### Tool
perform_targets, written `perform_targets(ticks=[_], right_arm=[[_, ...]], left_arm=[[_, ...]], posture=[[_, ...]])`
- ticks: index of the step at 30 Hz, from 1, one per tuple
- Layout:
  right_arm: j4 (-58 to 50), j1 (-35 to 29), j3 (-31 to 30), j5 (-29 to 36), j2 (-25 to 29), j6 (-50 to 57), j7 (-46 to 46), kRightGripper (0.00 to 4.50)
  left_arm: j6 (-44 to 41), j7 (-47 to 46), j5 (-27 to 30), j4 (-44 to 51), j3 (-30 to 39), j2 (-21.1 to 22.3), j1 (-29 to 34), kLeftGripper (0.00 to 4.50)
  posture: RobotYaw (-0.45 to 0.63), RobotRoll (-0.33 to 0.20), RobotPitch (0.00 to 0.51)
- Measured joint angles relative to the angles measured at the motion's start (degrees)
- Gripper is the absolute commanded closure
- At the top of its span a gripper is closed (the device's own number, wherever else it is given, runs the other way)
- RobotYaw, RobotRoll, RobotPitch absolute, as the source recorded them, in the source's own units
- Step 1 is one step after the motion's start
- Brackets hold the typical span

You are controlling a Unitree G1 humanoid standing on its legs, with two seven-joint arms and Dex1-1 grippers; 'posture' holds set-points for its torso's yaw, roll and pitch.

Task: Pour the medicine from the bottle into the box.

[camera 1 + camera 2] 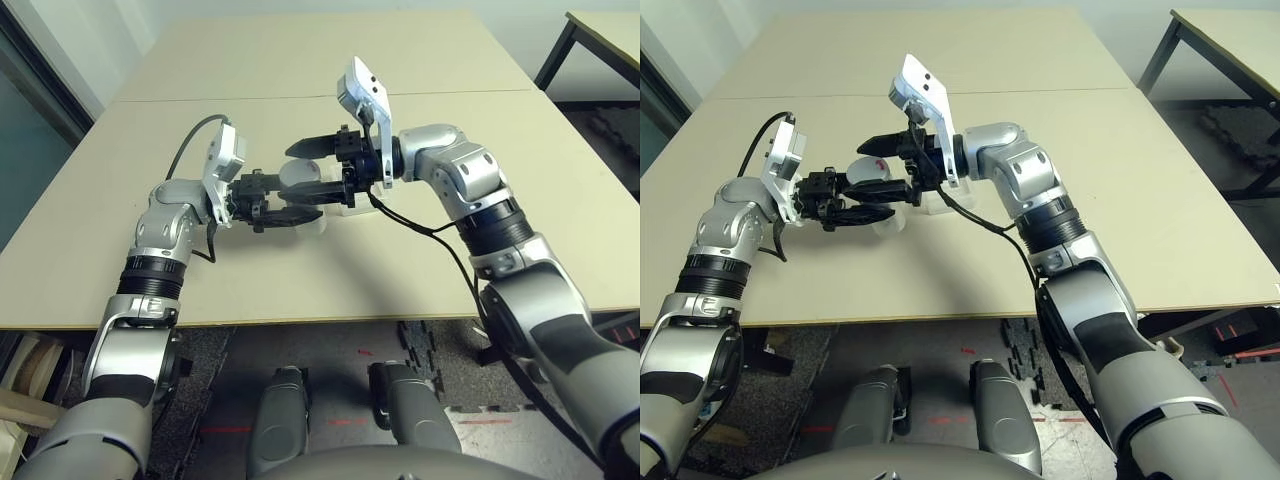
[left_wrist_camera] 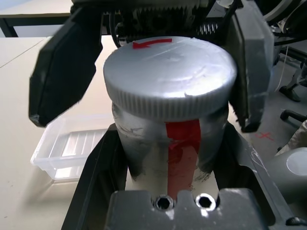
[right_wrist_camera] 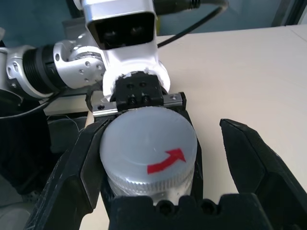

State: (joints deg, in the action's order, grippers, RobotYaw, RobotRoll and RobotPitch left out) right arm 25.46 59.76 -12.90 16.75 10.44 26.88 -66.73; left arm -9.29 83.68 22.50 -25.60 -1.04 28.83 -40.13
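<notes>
2 grippers are meeting above the table beside the clear ribbed plastic box (image 2: pixel 72 148): the left gripper (image 1: pixel 285 205) is clamping the whitish-grey red-marked cylindrical bottle (image 2: pixel 170 143), its capped end facing the right gripper (image 1: pixel 320 165), whose spread fingers are flanking the flat grey cap (image 3: pixel 148 143).

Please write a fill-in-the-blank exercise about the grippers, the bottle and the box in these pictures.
1. The left gripper holds the small whitish-grey cylindrical bottle, and its grey ribbed round cap is ___ it.
2. The red mark on the cap's top is shaped as an ___.
3. The right gripper's black fingers stand ___, one on each side of the cap.
4. The shallow clear plastic box lies on the beige ___.
Missing words: on; arrow; open; table.
</notes>
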Motion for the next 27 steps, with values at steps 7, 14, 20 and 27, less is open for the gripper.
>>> perform_targets(ticks=[7,14,20,27], right_arm=[[1.8,0.6,0.1,0.0,0.6,-1.3,-0.5,0.0],[1.4,0.6,0.3,1.4,4.7,-0.9,-2.1,0.0],[1.3,-0.3,4.4,1.8,10.6,0.9,-1.0,0.0],[1.2,-2.7,5.0,1.6,15.4,1.9,-1.0,0.0]], left_arm=[[-0.4,-0.8,0.0,0.0,0.1,0.1,0.0,1.84],[-0.7,-2.0,0.0,-0.2,0.6,0.3,0.0,1.84],[-0.6,-0.7,0.0,-0.1,0.7,0.5,0.0,1.84],[-0.2,0.0,0.0,-0.2,0.4,0.3,-0.1,1.84]], posture=[[-0.05,0.0,0.109],[-0.07,0.0,0.11],[-0.07,0.0,0.106],[-0.09,0.0,0.097]])
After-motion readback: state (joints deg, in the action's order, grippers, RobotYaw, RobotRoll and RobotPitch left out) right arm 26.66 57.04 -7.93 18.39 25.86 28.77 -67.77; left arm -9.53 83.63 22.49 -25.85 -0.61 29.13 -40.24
